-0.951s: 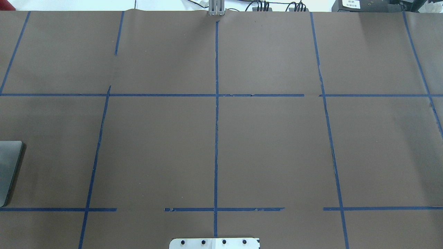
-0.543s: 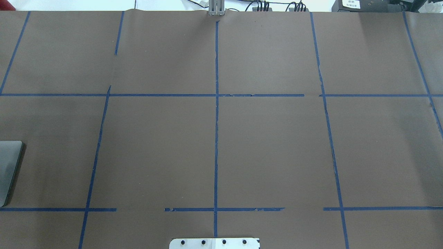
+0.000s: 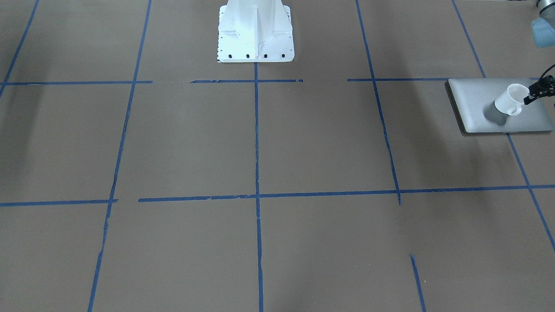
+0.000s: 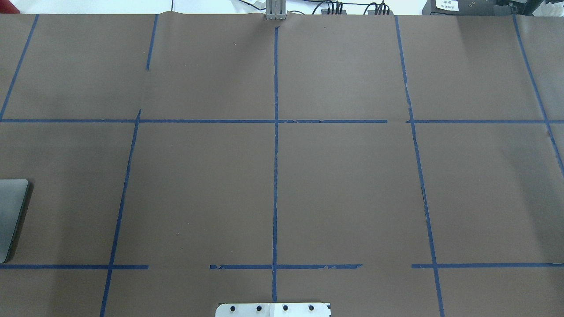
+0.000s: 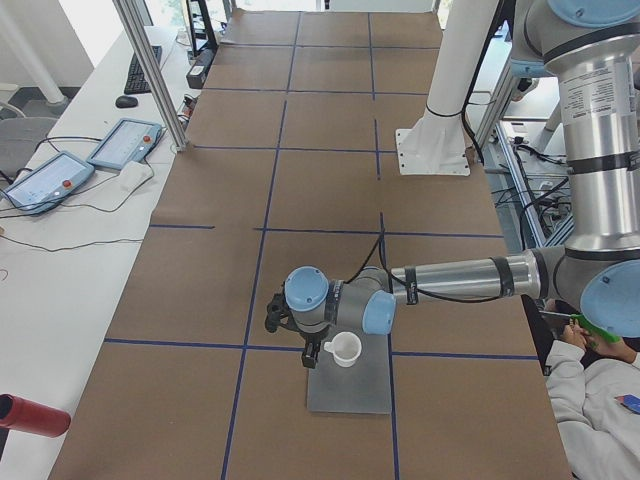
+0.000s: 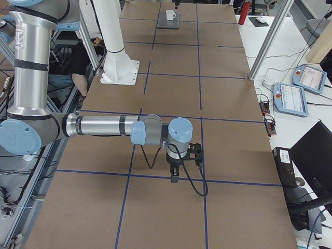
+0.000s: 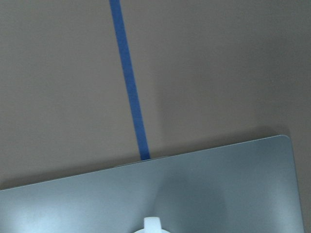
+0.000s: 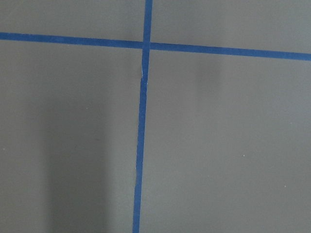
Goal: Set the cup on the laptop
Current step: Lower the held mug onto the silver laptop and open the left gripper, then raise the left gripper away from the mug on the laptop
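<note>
The silver-grey laptop (image 3: 481,104) lies closed at the table's left end; one corner shows in the overhead view (image 4: 11,215). The small white cup (image 3: 511,99) stands on the lid, its shadow beside it. My left gripper (image 3: 532,94) comes in from the frame edge and is open near the cup's rim. In the left side view the cup (image 5: 345,348) is over the laptop (image 5: 355,395) under my left wrist. The left wrist view shows the lid (image 7: 204,189) and a white bit of the cup (image 7: 153,225). My right gripper (image 6: 174,174) hovers over bare table far away; I cannot tell its state.
Brown paper with a blue tape grid (image 4: 275,176) covers the table. The white robot base (image 3: 256,34) stands at the middle of the robot's side. Teach pendants (image 5: 95,155) and a red bottle (image 5: 30,415) lie on the white side bench off the table.
</note>
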Motion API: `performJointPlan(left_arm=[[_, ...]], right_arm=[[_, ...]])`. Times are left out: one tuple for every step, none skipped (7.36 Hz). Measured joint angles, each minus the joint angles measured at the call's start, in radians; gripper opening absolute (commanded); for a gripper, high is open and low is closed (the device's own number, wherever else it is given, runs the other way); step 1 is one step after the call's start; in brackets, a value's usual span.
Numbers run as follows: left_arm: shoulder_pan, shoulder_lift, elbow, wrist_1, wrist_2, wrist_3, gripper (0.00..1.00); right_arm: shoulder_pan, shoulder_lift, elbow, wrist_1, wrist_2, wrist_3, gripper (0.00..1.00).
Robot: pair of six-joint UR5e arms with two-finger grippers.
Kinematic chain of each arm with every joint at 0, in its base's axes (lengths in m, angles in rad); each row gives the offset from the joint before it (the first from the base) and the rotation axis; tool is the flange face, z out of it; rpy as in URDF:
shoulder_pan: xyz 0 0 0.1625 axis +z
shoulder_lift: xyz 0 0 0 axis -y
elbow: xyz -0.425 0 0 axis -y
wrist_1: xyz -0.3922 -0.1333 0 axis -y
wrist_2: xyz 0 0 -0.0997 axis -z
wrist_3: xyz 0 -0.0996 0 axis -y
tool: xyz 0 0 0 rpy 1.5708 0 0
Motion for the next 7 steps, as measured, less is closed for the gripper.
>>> performJointPlan(left_arm=[[-0.061,-0.015,-0.029,0.067,0.016,0.045,1.00],[-0.116,-0.028,-0.054,0.113,0.026,0.064,1.00],[-0.145,-0.036,-0.069,0.141,0.029,0.074,1.00],[-0.157,-0.038,-0.075,0.150,0.029,0.078,1.00],[-0.159,-0.038,-0.078,0.149,0.029,0.083,1.00],[-0.159,-0.038,-0.080,0.146,0.029,0.090,1.00],[-0.158,-0.039,-0.080,0.144,0.029,0.094,1.00]], right_arm=[[0.000,0.000,0.000,0.000,0.000,0.000,1.00],[0.000,0.000,0.000,0.000,0.000,0.000,1.00],[0.000,0.000,0.000,0.000,0.001,0.000,1.00],[0.000,0.000,0.000,0.000,0.001,0.000,1.00],[0.000,0.000,0.000,0.000,0.001,0.000,1.00],[0.000,0.000,0.000,0.000,0.000,0.000,1.00],[0.000,0.000,0.000,0.000,0.000,0.000,1.00]])
